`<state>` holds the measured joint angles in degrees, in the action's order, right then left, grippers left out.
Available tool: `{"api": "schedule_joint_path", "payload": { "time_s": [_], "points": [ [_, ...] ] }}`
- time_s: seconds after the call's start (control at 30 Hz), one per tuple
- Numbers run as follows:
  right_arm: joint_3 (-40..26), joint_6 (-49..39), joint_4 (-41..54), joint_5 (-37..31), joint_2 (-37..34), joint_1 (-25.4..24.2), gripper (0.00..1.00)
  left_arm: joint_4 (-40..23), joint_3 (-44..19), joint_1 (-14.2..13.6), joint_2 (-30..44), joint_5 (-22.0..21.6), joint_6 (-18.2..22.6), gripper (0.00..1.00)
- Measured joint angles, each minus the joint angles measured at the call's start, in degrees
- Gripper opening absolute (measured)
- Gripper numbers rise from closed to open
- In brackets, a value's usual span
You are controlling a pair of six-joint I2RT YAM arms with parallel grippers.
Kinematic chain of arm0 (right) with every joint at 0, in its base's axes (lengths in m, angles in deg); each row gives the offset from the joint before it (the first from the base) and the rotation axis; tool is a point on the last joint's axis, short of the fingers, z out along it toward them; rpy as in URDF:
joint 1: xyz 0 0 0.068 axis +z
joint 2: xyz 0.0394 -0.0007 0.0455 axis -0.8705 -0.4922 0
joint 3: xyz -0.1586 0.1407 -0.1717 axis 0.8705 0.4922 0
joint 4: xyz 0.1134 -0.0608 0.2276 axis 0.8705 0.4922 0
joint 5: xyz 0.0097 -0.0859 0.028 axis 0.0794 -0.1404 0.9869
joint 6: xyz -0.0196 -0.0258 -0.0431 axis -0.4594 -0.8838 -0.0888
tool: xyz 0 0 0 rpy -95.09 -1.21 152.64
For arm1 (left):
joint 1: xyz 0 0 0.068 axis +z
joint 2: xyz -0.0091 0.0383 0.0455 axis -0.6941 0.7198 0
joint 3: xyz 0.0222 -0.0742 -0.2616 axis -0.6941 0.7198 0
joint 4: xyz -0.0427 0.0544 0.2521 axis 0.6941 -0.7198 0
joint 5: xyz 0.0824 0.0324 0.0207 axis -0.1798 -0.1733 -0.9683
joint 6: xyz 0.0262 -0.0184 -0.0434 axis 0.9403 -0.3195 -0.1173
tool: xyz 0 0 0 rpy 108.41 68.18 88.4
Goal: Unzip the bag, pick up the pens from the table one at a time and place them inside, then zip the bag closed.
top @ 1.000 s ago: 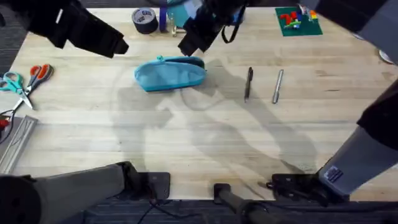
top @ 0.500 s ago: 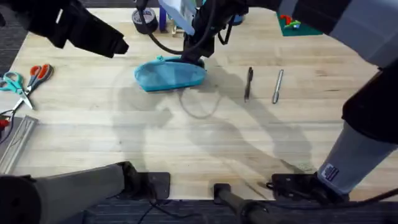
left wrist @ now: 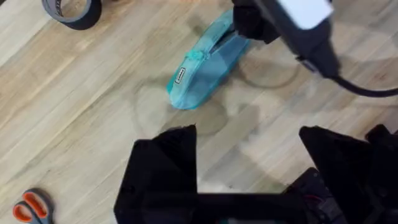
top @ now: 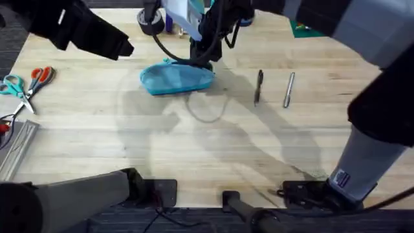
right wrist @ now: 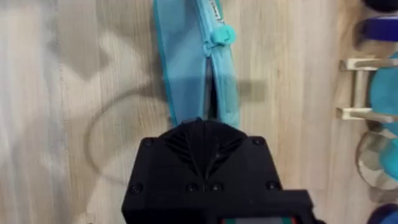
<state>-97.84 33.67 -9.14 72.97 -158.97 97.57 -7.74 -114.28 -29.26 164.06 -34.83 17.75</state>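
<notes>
The right tool (top: 206, 63) comes down over the bag's (top: 174, 79) right end near the surface's (top: 194, 149) far edge, probably for unzipping. The left tool (left wrist: 249, 162), spread wide, hangs above; both pens (top: 259, 86) lie right of the bag.

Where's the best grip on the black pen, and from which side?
Grip the black pen at mid-barrel, coming straight down from above, fingers spanning its narrow width. It lies flat on the table, pointing away from the bases, with open wood between it and the silver pen.
</notes>
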Motion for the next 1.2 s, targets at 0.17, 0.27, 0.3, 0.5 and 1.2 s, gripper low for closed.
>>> {"api": "schedule_joint_path", "payload": {
  "time_s": [0.17, 0.27, 0.3, 0.5, 1.2],
  "points": [
    [0.0, 0.0, -1.5, 0.0, -2.4, 0.0, 0.03, 0.0, 0.0, 0.0, 0.0, 0.0, 0.0, 0.995],
    [0.0, 0.0, -3.0, -0.4, -2.8, 0.0, 0.03, 0.0, 0.0, 0.0, 0.0, 0.0, 0.0, 0.995],
    [0.0, 0.0, -3.4, -0.5, -2.8, 0.0, 0.03, 0.0, 0.0, 0.0, 0.0, 0.0, 0.0, 0.995],
    [0.0, 0.0, -5.5, -0.5, -3.4, 0.0, 0.03, 0.0, 0.0, 0.0, 0.0, 0.0, 0.0, 0.995],
    [0.0, 0.2, -5.8, -0.5, -6.4, 1.0, 0.48, 0.0, 0.0, 0.0, 0.0, 0.0, 0.0, 0.995]
  ]
}}
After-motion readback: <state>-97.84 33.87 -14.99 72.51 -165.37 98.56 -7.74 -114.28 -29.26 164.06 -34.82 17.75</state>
